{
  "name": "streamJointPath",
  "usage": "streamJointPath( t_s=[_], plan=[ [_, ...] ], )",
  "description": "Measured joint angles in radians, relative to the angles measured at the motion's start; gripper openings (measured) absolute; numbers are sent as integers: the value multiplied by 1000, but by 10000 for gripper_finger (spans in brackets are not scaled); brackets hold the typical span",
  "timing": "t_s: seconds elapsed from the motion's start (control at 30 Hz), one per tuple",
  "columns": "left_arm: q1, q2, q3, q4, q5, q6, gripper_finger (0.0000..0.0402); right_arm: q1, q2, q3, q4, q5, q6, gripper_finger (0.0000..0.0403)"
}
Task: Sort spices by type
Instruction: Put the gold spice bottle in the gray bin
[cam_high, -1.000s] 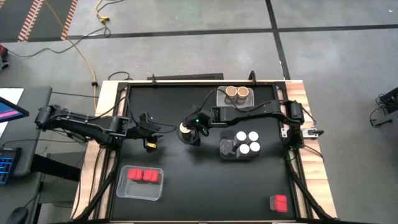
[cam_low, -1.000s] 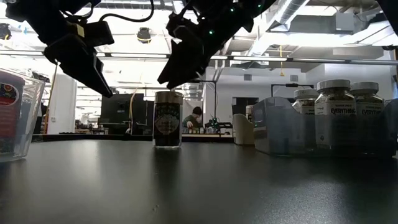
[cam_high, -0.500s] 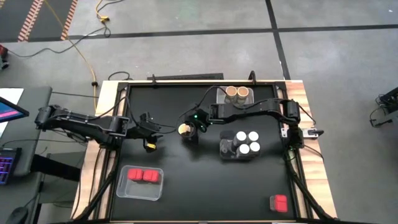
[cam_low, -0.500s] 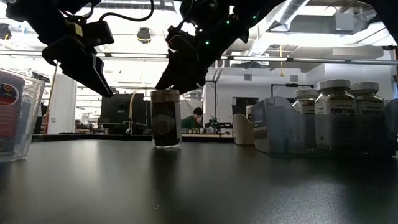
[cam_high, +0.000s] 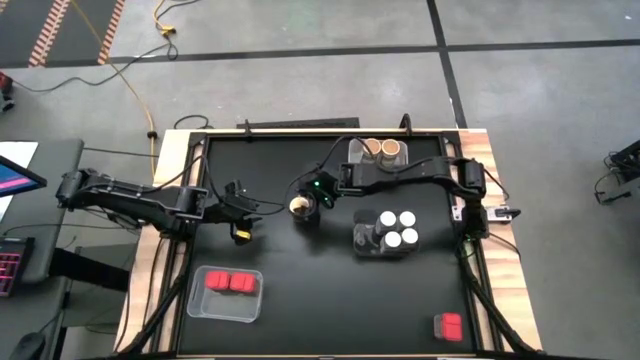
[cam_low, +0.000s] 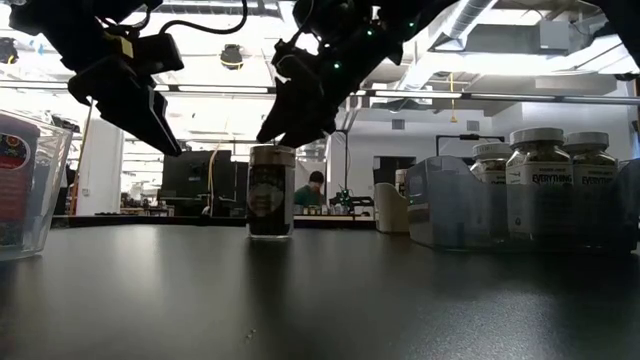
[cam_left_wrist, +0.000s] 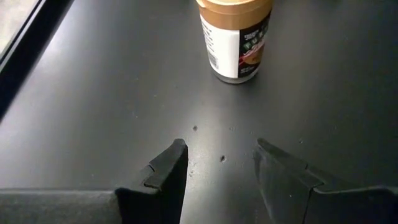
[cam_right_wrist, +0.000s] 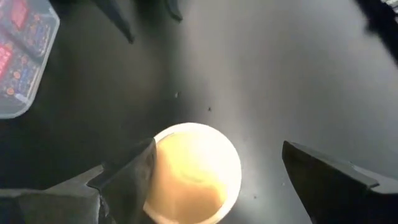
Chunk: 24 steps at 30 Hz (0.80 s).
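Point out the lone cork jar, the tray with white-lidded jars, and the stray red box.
cork jar (cam_high: 298, 206), high view, on its tan lid.
tray (cam_high: 362, 238), high view, on its left wall.
red box (cam_high: 449, 325), high view, on its top face.

Grey concrete floor (cam_high: 300, 30), yellow cable (cam_high: 120, 70).

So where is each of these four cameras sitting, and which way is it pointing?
High view: above the table, looking straight down; both arms show, left gripper and right gripper.
Low view: at tabletop height, looking level across into the room; both arms hang in from above.
Left wrist view: on the left arm, looking past its own jaws at the table.
Right wrist view: on the right arm, looking down between its open jaws.
Shared: all four show the cork-topped jar.
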Motion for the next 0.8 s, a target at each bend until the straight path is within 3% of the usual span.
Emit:
streamJointPath(
  t_s=[0.8],
  plan=[
    [0, 0, 0, 2, 0, -1, 171, 29, 43, 2, -64, -1, 42, 376]
  ],
)
